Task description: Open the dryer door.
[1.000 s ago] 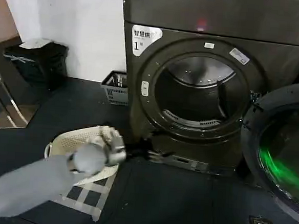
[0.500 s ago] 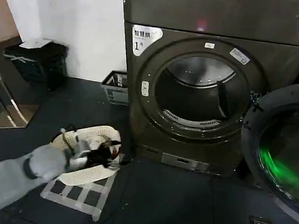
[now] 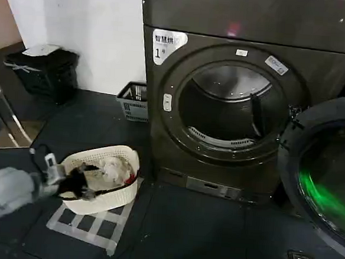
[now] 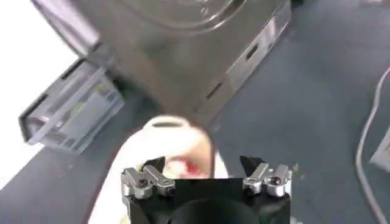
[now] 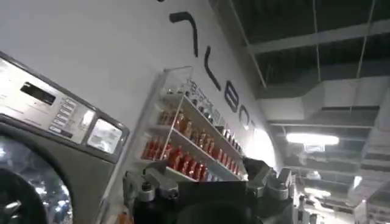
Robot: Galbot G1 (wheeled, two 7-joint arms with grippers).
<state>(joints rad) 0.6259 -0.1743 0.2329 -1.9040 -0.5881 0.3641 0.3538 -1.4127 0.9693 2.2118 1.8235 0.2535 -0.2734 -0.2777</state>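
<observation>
Dryer door (image 3: 326,176): it stood swung fully open at the right of the head view, hinged at the dryer's right side, its dark inner side facing the camera with a green glow reflected in the glass.
Dryer (image 3: 233,104): the dark front-loading machine sat against the white wall, its round opening uncovered and the metal drum (image 3: 230,110) visible inside; a white label marked "1" (image 3: 166,45) was at its upper left and a small red light (image 3: 232,30) above the opening.
Left gripper (image 3: 74,182): it was low at the left of the head view, over the near rim of a cream laundry basket (image 3: 117,194); in the left wrist view (image 4: 206,173) its two fingers stood spread apart with nothing between them, the basket and the dryer's lower front beyond them.
Right gripper (image 5: 204,182): in the right wrist view its fingers were parted and empty, pointing up toward a wall, shelves of red bottles (image 5: 183,152) and a ceiling light.
Basket contents: white cloth (image 3: 115,168) lay inside, with a bit of red beside it.
Floor: a checked mat (image 3: 89,224) lay under the basket; a grey crate (image 3: 133,100) stood by the wall left of the dryer, and a black bin (image 3: 40,73) farther left.
</observation>
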